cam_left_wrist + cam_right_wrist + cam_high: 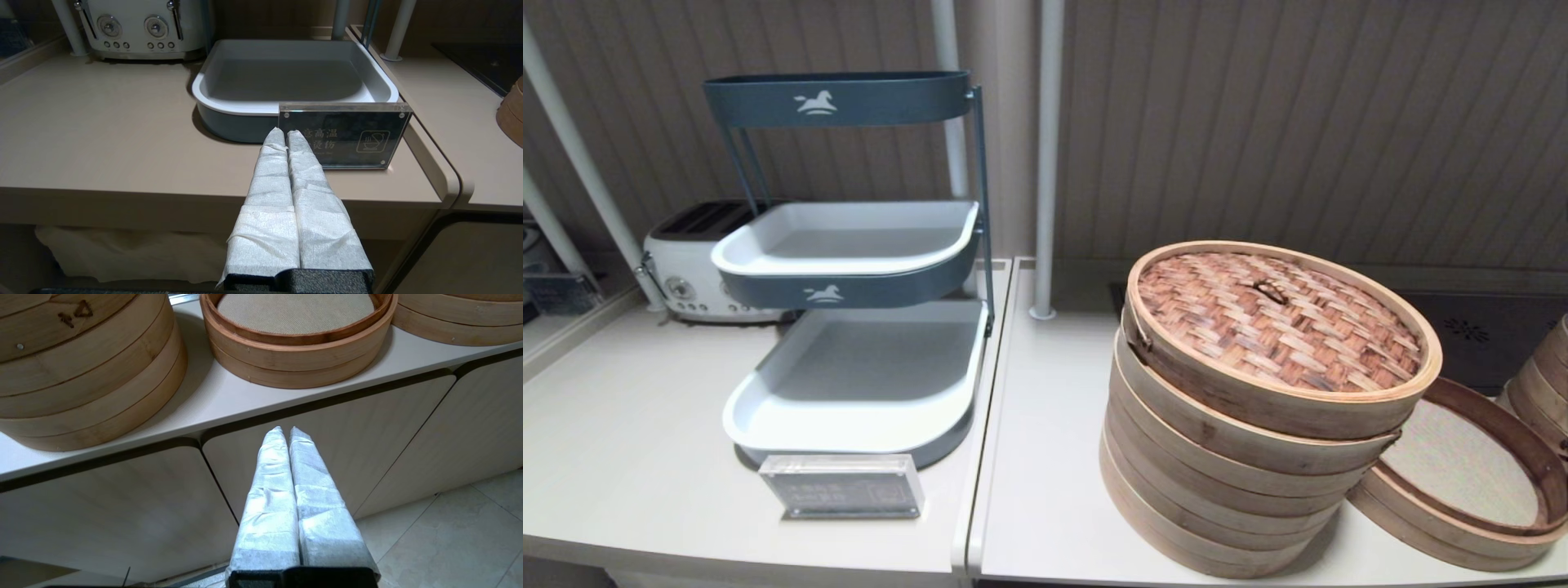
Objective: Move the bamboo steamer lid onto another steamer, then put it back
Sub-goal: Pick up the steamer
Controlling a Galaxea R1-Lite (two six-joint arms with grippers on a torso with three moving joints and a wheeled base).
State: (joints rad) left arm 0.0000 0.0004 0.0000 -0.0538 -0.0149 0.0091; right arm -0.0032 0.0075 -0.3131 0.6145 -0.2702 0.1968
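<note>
So the bamboo steamer lid is sitting on top of the tall steamer stack, a bit skewed so it doesn't line up with the rings under it, reddish woven top facing up with the little dark loop handle in the middle. That stack stands on the right-hand counter, close to its front edge. Just beside it, toward the right end of the counter, is the low steamer with the dark inner rim and pale cloth floor, uncovered, and its wall looks like it's touching or almost touching the stack, can't really say which. Another steamer stack peeks in at the far right edge. Neither arm shows up in the head view. The right gripper hangs below and in front of the counter's front edge, out by the cabinet doors, fingers pressed together with nothing between them, pointing forward and down. The left gripper is parked off the front edge of the left-hand counter, fingers also closed on nothing, aimed at a small acrylic sign that stands near the front edge. Right behind the sign is the tiered tray rack, grey-blue with white trays, and a white toaster sits at the back left corner of that counter.
</note>
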